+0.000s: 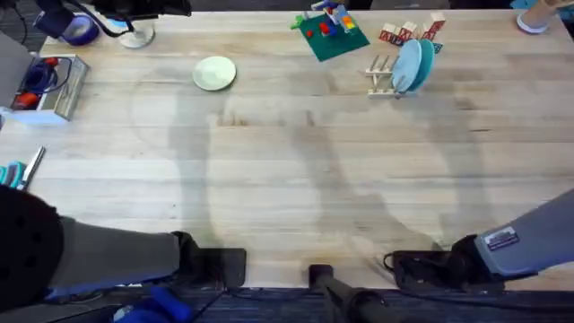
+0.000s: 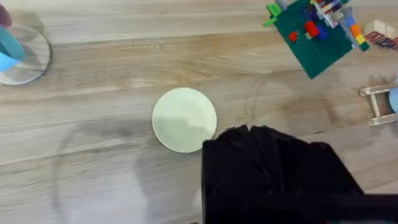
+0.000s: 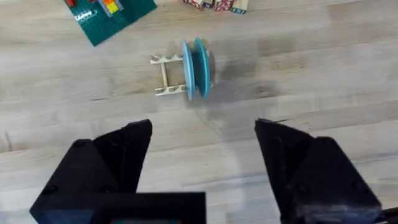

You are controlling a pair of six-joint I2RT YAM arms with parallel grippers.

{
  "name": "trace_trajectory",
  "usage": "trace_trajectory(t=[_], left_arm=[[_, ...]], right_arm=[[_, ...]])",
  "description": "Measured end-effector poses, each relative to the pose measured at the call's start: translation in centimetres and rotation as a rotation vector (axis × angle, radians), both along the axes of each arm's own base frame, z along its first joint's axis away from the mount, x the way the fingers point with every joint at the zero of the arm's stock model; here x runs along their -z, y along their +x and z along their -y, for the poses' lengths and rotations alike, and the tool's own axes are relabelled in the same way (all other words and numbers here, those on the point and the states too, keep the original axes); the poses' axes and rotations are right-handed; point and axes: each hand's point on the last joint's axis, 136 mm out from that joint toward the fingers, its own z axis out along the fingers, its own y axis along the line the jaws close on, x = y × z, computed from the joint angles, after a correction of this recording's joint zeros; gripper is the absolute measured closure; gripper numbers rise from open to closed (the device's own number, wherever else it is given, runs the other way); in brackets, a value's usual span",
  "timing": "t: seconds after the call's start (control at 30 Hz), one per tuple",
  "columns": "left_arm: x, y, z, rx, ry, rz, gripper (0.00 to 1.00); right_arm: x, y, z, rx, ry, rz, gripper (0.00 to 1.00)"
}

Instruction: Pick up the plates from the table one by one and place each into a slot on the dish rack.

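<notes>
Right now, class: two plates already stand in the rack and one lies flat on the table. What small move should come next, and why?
Probably the left gripper should ease toward the cream-white plate, the one plate lying flat on the table. The light blue plate and teal plate already stand in the dish rack, and the left arm is nearer.

Green toy-block baseplate, flat, square, set askew at the far middle, bearing red, blue and yellow bricks. Small wooden letter blocks, red-and-white, clustered just right of it. Clear plastic box with red and blue contents, left edge. Round white stand base, far left.
</notes>
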Motion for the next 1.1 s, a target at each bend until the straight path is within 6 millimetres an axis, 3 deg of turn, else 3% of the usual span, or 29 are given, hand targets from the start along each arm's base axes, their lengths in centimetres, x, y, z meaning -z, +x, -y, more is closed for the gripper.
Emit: trace_trajectory(t=[0.27,0.47,0.63,0.8,1.1], left_arm=[[-0.6,1.2,-2.4,-0.087,-0.135,0.002,0.960],[0.7,2.9,-3.9,-0.088,-0.279,-0.113,0.960],[1.9,4.0,-3.5,-0.048,-0.346,-0.177,0.961],[3.0,3.8,-2.0,0.057,-0.411,-0.195,0.961],[7.0,3.6,-1.8,0.082,-0.451,-0.292,0.961]], right_arm=[[0.0,0.0,0.0,0.000,0.000,0.000,0.005],[0.0,0.0,0.0,0.000,0.000,0.000,0.006],[0.0,0.0,0.0,0.000,0.000,0.000,0.005],[0.0,0.0,0.0,0.000,0.000,0.001,0.005],[0.0,0.0,0.0,0.000,0.000,0.001,0.005]])
